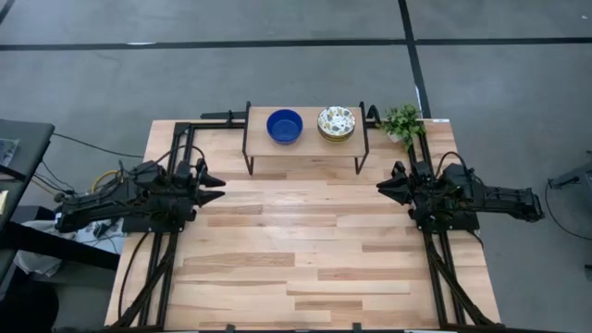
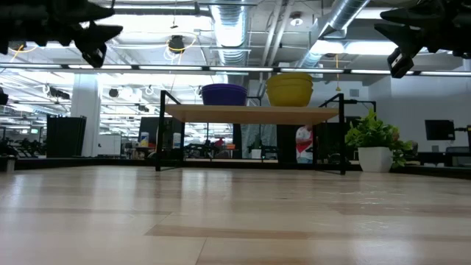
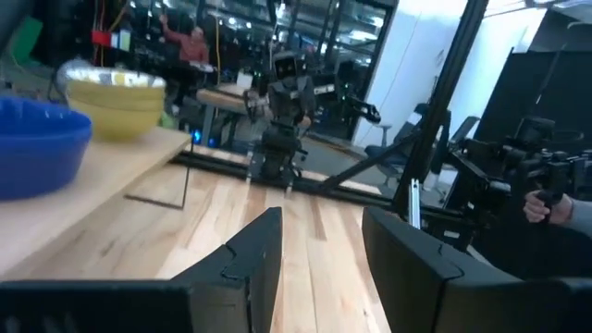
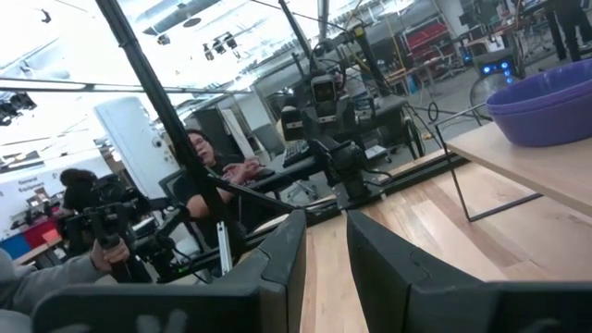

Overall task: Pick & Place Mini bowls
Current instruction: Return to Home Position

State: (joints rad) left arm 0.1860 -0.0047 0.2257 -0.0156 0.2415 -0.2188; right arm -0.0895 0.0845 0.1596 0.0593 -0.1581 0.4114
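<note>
Blue mini bowls (image 1: pixel 284 126) and flower-patterned mini bowls (image 1: pixel 336 122) stand in two stacks on a small raised shelf (image 1: pixel 305 153) at the table's far edge, resting on their bases. The low view shows the blue stack (image 2: pixel 224 94) and the yellow-sided patterned stack (image 2: pixel 290 89). My left gripper (image 1: pixel 218 186) hovers over the table's left side, pointing right, open and empty (image 3: pixel 319 217). My right gripper (image 1: pixel 382 188) hovers over the right side, pointing left, open with a narrow gap and nothing in it (image 4: pixel 324 217). Both stay well short of the shelf.
A small potted plant (image 1: pixel 402 122) stands at the far right, beside the shelf. Black frame rails (image 1: pixel 176 139) run along the table's left, right and far edges. Bare wood lies between the two arms. People (image 4: pixel 208 171) sit beyond the table.
</note>
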